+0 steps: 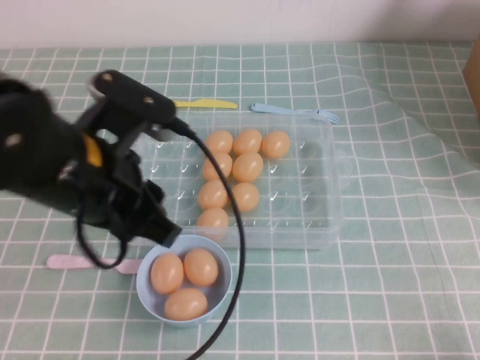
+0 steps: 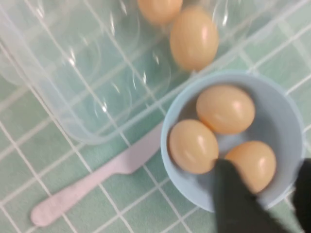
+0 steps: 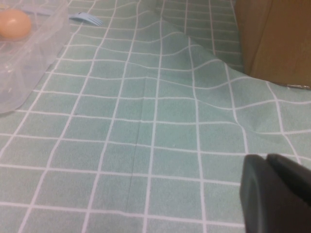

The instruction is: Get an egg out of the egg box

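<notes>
The high view looks down from the robot's side onto the bench (image 1: 390,300), taking in the whole egg box (image 1: 330,202) at centre frame and the blue bowl (image 1: 147,296) at lower centre. The left wrist view sits close above that same bowl (image 2: 284,126) and the box's corner (image 2: 73,102), with the left gripper (image 2: 265,194) at lower right. The right wrist view skims low over the cloth with the right gripper (image 3: 277,194) at lower right, sharing the box edge (image 3: 29,73) at upper left.

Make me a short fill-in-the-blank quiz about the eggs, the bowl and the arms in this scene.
1. The light-blue bowl holds ____ eggs.
2. The egg box holds ____ eggs.
3. The left end effector is above the ____.
4. The pink knife lies on the ____, partly under the bowl.

Missing words: three; eight; bowl; tablecloth.
</notes>
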Tool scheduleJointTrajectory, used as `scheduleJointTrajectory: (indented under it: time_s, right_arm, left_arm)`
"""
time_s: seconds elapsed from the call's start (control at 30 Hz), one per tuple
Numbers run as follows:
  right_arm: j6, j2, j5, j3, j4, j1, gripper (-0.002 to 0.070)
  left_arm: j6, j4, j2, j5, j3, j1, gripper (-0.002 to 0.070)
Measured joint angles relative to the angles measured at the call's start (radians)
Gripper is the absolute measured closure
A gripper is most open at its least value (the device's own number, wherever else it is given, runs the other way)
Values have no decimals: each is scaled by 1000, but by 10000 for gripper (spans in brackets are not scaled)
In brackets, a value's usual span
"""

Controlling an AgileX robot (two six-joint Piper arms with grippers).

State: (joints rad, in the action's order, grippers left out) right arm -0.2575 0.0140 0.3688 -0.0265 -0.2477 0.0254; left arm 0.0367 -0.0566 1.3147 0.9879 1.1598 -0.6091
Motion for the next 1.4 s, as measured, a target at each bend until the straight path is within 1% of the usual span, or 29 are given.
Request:
scheduleJointTrajectory:
  time_s: [0.03, 0.07, 0.1, 0.2, 0.33, 0.43, 0.63, 0.93, 1.07, 1.1, 1.17, 1.3, 1.4]
  right_arm:
    - [0, 0, 0, 0, 0, 0, 694]
    - [0, 0, 0, 0, 0, 0, 694]
    - [0, 0, 0, 0, 0, 0, 694]
    - [0, 0, 0, 0, 0, 0, 694]
    - [0, 0, 0, 0, 0, 0, 694]
    - [0, 0, 0, 0, 0, 0, 694]
    - [0, 0, 0, 0, 0, 0, 694]
    - [0, 0, 0, 0, 0, 0, 694]
    - [0, 0, 0, 0, 0, 0, 694]
    - [0, 0, 0, 0, 0, 0, 694]
    - [0, 0, 0, 0, 0, 0, 694]
    - [0, 0, 0, 0, 0, 0, 694]
    - [0, 0, 0, 0, 0, 0, 694]
  left_arm:
    - [0, 0, -34, -16, -20, 0, 517]
    - [0, 2, -76, -22, -42, 0, 572]
    - [0, 9, -118, -39, -67, 0, 608]
    - [0, 24, -241, -94, -147, 0, 655]
    - [0, 26, -427, -251, -270, 0, 671]
    - [0, 29, -557, -326, -354, -2, 673]
    - [0, 30, -683, -318, -428, -2, 675]
    - [2, 23, -690, -327, -437, -2, 675]
    - [58, 23, -701, -517, -496, -2, 675]
    - [104, 23, -717, -615, -547, 1, 675]
    - [146, 25, -752, -776, -634, 21, 675]
    - [170, 75, -857, -1120, -844, 124, 675]
    - [155, 119, -949, -1273, -977, 221, 675]
